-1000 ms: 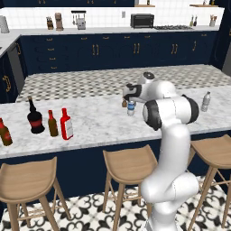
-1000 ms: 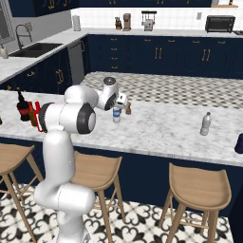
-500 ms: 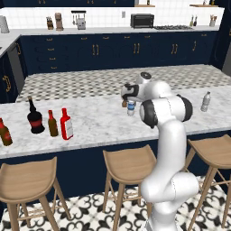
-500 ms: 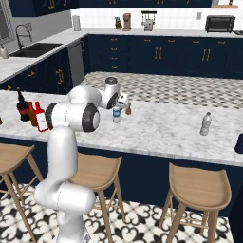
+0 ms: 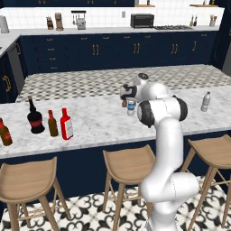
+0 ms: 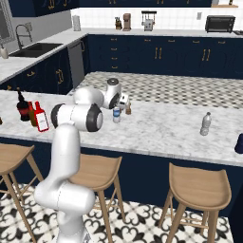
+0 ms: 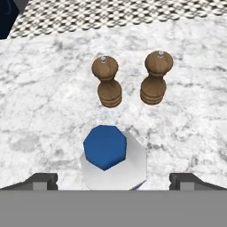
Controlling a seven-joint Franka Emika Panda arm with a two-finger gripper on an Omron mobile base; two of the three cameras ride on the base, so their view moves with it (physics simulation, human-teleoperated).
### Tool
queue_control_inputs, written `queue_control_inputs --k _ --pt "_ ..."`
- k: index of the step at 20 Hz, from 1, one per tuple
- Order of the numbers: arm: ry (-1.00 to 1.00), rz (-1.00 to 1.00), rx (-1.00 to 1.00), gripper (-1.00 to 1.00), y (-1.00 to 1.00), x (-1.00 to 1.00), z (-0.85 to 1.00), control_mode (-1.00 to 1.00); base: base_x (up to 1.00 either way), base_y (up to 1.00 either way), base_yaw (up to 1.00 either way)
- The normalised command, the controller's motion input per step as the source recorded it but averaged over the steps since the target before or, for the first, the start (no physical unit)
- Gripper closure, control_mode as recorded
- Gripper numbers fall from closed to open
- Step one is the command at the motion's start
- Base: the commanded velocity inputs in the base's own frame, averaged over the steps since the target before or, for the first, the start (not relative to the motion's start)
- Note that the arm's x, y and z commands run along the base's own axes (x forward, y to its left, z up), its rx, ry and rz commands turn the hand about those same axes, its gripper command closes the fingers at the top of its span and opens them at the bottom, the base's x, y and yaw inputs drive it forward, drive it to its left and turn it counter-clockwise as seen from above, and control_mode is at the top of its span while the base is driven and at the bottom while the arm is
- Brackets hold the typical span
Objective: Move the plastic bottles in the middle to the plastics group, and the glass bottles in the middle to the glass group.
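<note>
A robot arm's claw (image 7: 113, 179) hangs over the water bottle (image 7: 113, 159) at mid-desk, its jaws spread as wide as they go, one to either side of the blue cap and gripping nothing. Just past the bottle stand two small wooden shakers (image 7: 107, 81), apart from it and from each other.

Taking that bottle as the landmark: far to its right, on the same marble desk (image 5: 99, 119), a plain clear bottle (image 5: 205, 101) marks the plastics group. Far to its left stand the black long-necked bottle (image 5: 34, 116), a slim brown bottle (image 5: 53, 124) and the flat red bottle (image 5: 66, 124), close together in a row; farther left again, at the picture's edge, is a stouter brown bottle (image 5: 4, 132).

By the look of things, the sorting is nearly done. The water bottle stands upright on the desk, well apart from the plastics group, with no grasp made. The red and slim brown bottles stand just beside the black one, in the glass group.
</note>
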Motion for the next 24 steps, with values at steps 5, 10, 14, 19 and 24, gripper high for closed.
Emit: queue_control_inputs --k 5,10,14,19,24 --pt "0.00 0.00 0.00 -1.00 0.00 0.21 -0.04 -1.00 0.00 0.00 0.00" --pt "0.03 0.00 0.00 -1.00 0.00 0.03 -0.14 -1.00 0.00 0.00 0.00" --pt "0.01 0.00 0.00 1.00 0.00 0.01 -0.23 -1.00 0.00 0.00 0.00" --pt "0.00 0.00 0.00 1.00 0.00 0.04 -0.17 -1.00 0.00 0.00 0.00" --pt "-0.02 0.00 0.00 1.00 0.00 -0.03 -0.02 -1.00 0.00 0.00 0.00"
